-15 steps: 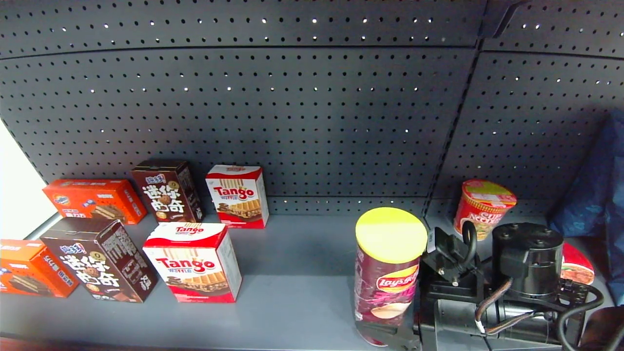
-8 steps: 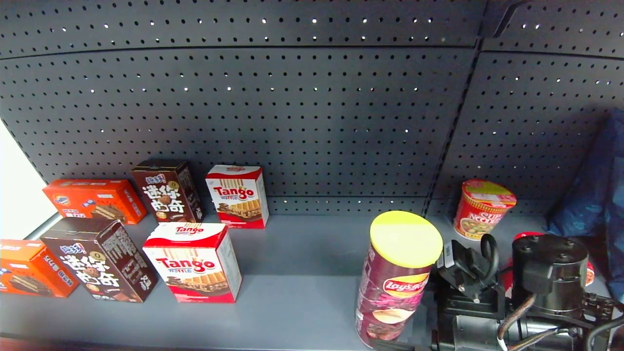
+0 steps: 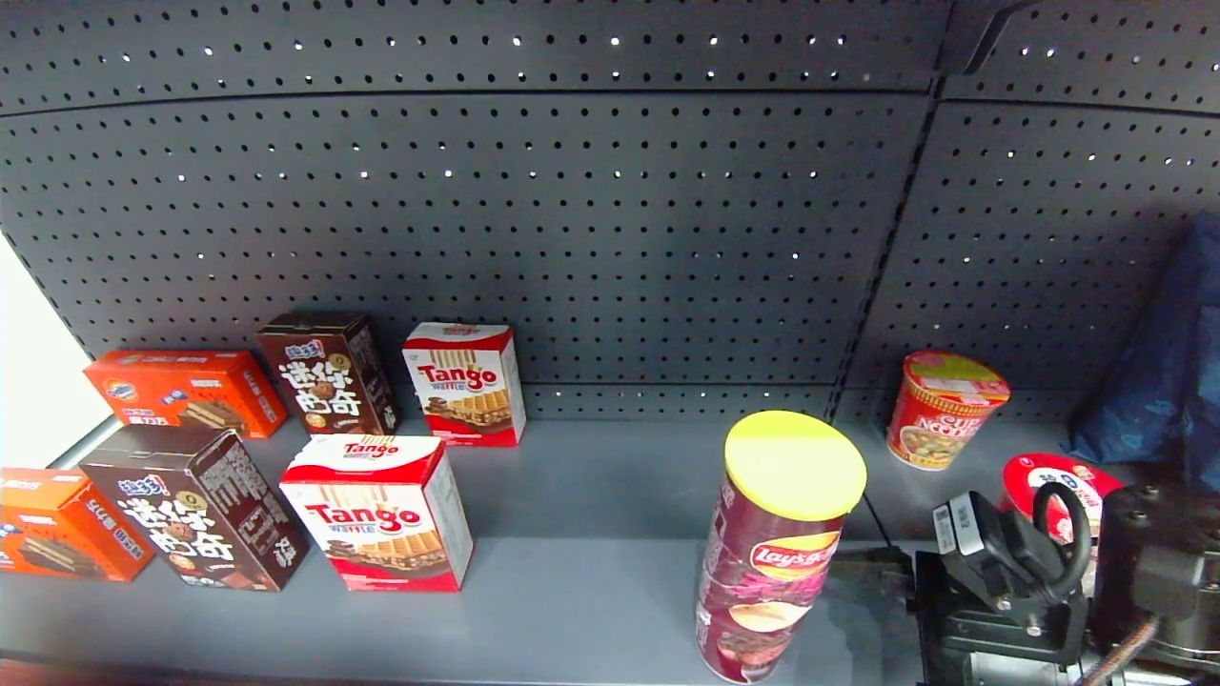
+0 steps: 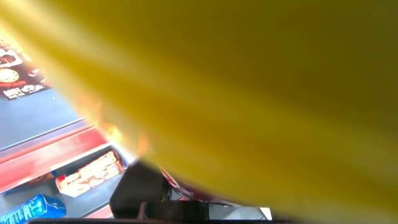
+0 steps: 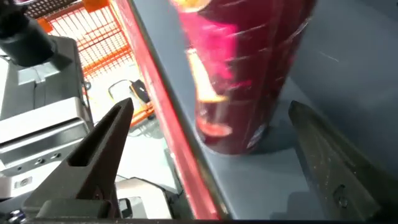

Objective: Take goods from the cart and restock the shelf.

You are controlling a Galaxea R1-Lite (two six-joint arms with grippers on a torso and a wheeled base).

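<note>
A maroon chips can (image 3: 777, 543) with a yellow lid stands upright near the front edge of the grey shelf (image 3: 591, 572). My right arm (image 3: 1010, 581) sits low to the can's right. In the right wrist view my right gripper (image 5: 211, 109) is open, one finger (image 5: 99, 155) on each side of the can (image 5: 249, 74) and neither touching it. The can's base rests just inside the shelf's red front strip (image 5: 161, 124). A blurred yellow surface (image 4: 249, 81) lies very close across the left wrist view, with a dark part (image 4: 143, 193) below it.
Several snack boxes stand at the shelf's left, the nearest a red-and-white wafer box (image 3: 386, 514). A cup of noodles (image 3: 944, 410) and a second red-lidded cup (image 3: 1048, 481) stand at the right, beside a blue bag (image 3: 1163, 381). An orange cart (image 5: 81, 31) sits below.
My right arm has drawn back to the right, away from the chips can. The can first shifted slightly right, then stayed standing on the shelf. The second red-lidded cup came into sight.
</note>
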